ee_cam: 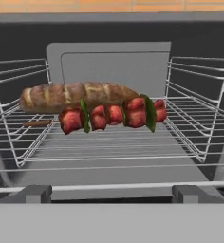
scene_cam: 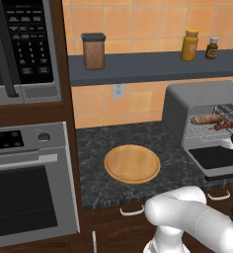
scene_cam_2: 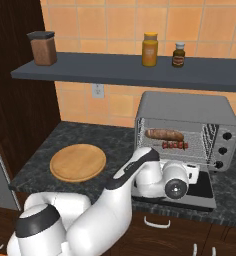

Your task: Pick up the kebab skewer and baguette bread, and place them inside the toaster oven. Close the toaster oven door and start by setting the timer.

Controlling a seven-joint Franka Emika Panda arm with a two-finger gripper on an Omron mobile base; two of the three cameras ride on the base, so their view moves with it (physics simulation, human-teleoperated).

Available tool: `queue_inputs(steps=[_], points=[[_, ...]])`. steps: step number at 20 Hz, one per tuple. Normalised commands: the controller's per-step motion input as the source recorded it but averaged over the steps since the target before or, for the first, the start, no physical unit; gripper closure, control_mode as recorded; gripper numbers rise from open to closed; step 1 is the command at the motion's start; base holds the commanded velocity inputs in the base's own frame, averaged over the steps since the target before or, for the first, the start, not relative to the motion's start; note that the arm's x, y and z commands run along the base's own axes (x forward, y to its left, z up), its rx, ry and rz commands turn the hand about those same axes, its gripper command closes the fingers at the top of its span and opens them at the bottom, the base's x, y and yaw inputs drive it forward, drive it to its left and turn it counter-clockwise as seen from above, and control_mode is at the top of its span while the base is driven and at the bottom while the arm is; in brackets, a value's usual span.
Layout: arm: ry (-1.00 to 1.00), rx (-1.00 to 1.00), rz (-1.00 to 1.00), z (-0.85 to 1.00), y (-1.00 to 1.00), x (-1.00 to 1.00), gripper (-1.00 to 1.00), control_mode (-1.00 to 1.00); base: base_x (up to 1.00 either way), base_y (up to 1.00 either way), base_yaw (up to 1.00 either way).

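The toaster oven (scene_cam_2: 187,107) stands on the counter with its door (scene_cam_2: 204,189) folded down flat in front. On the wire rack (ee_cam: 109,142) inside lie the baguette bread (ee_cam: 76,96) at the back and the kebab skewer (ee_cam: 111,115) just in front of it, both at rest. From the side, the baguette (scene_cam: 206,119) and skewer (scene_cam: 223,125) show on the rack too. My gripper (ee_cam: 113,194) hangs open just outside the oven mouth, above the lowered door, with nothing between its fingers (ee_cam: 35,193). My arm (scene_cam_2: 140,172) reaches in from the left.
A round wooden board (scene_cam: 132,163) lies bare on the dark counter left of the toaster oven. Three knobs (scene_cam_2: 222,142) run down the oven's right panel. A shelf (scene_cam_2: 125,70) with jars hangs above. A microwave (scene_cam: 22,47) and a built-in oven (scene_cam: 27,197) stand far left.
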Motion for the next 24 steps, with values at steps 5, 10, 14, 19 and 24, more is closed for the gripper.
queue_inputs(steps=[5,10,14,19,24], points=[[-0.01,0.00,0.00,0.00,0.00,0.18,-1.00,-1.00,0.00,0.00,0.00],[0.00,0.00,0.00,0.00,0.00,0.28,-1.00,-1.00,0.00,0.00,0.00],[0.00,0.00,0.00,0.00,0.00,0.30,-1.00,-1.00,0.00,0.00,0.00],[0.00,0.00,0.00,0.00,0.00,0.29,-1.00,-1.00,0.00,0.00,0.00],[0.00,0.00,0.00,0.00,0.00,0.29,-1.00,-1.00,0.00,0.00,0.00]])
